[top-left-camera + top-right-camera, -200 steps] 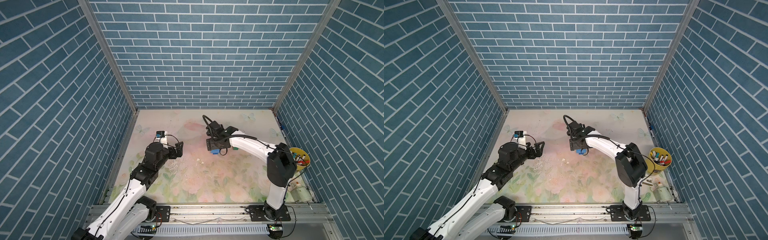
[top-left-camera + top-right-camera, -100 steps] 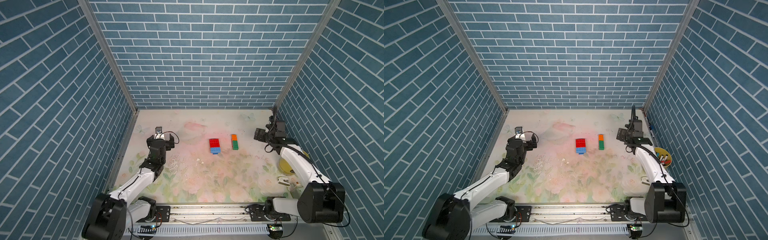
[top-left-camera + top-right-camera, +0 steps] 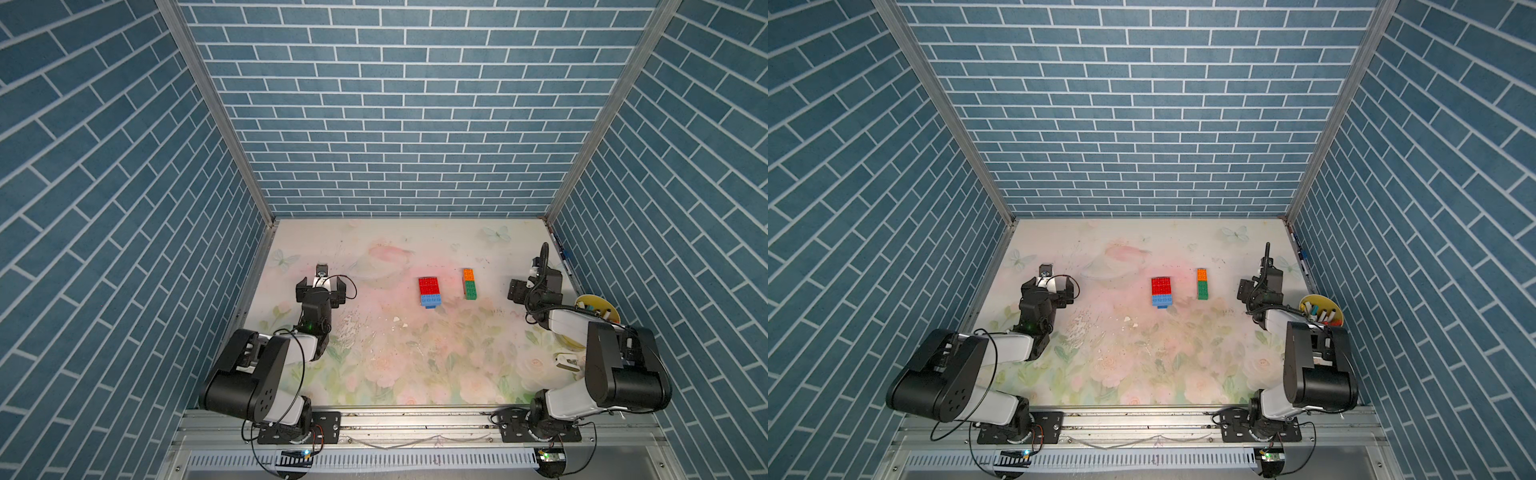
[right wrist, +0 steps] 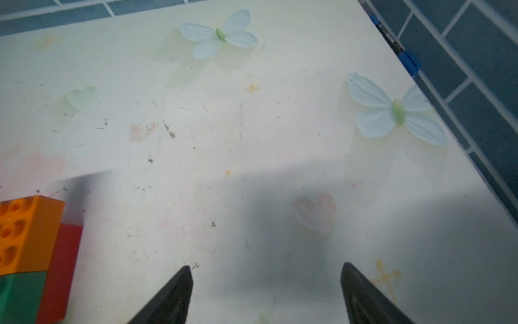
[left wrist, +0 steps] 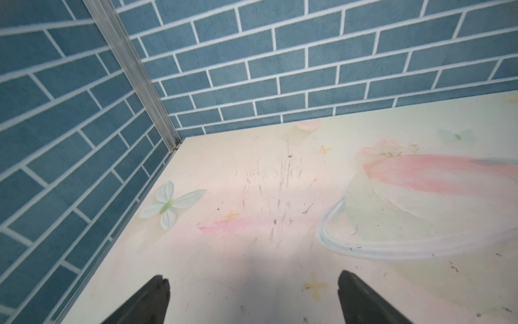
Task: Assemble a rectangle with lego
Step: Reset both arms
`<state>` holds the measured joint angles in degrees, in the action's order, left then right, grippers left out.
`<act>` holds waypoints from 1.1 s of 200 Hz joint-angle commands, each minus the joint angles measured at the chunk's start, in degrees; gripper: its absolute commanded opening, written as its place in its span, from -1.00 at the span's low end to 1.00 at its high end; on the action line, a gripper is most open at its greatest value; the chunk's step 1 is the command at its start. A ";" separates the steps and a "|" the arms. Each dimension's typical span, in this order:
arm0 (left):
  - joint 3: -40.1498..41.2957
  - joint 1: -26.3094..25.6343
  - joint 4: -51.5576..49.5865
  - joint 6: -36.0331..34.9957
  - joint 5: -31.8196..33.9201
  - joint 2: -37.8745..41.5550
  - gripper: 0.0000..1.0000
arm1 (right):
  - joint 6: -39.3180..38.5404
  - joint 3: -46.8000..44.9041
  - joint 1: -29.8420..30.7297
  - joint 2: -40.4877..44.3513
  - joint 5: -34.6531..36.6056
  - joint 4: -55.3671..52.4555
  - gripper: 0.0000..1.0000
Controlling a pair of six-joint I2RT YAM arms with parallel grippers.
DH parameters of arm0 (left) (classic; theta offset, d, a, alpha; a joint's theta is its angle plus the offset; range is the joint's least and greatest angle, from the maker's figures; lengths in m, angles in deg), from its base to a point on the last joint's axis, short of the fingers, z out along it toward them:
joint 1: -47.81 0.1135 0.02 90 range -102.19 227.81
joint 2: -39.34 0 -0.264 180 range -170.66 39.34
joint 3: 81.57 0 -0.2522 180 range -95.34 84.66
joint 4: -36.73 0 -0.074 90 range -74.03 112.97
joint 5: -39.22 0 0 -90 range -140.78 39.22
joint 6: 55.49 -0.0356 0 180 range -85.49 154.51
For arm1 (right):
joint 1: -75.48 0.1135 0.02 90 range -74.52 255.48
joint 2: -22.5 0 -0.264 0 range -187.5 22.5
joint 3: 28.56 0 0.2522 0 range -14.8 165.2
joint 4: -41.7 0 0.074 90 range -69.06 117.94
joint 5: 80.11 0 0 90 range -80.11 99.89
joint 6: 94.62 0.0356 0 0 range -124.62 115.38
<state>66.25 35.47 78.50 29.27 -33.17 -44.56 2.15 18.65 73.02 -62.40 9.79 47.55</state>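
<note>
Asker: Lego (image 3: 430, 292) where?
Watcher: Middle of the bench (image 3: 374, 374), two studded clusters: red and light-blue block (image 3: 1162, 292); orange-green strip (image 3: 470, 284), red beneath, apart toward the right edge.
Asker: Pincers?
Watcher: Both spread, empty: left pincer (image 5: 252, 276), right pincer (image 4: 266, 266).

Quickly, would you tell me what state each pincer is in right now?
Left pincer: open, holding nothing.
Right pincer: open, holding nothing.
</note>
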 commanded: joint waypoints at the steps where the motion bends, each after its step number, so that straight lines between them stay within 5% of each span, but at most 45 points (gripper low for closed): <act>1: 1.33 3.06 7.27 -0.60 -5.45 -0.12 1.00 | -4.75 -3.37 -0.27 2.88 -4.62 8.49 0.62; 36: 6.11 9.69 18.44 5.23 -12.59 -3.68 0.99 | -6.77 -6.04 -0.24 4.23 -8.14 12.85 0.56; 63: 6.08 10.13 18.68 5.50 -13.26 -3.67 0.99 | -6.09 -15.86 -0.27 -3.52 -5.75 39.69 0.62; 84: 5.90 10.21 17.91 5.54 -13.34 -3.54 0.99 | -4.64 -9.51 -2.35 -2.34 -7.15 24.54 0.73; 134: 6.04 9.79 18.09 5.41 -11.63 -3.38 0.99 | -4.13 -9.84 -2.64 -2.97 -6.98 26.43 0.98; 220: 6.19 9.87 18.21 5.50 -11.74 -3.27 0.99 | -4.30 -10.10 -2.20 -2.67 -6.05 26.83 0.99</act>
<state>72.17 45.26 94.89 34.32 -45.30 -47.99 -1.44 8.07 70.59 -65.64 3.28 72.62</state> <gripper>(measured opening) 0.997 0.992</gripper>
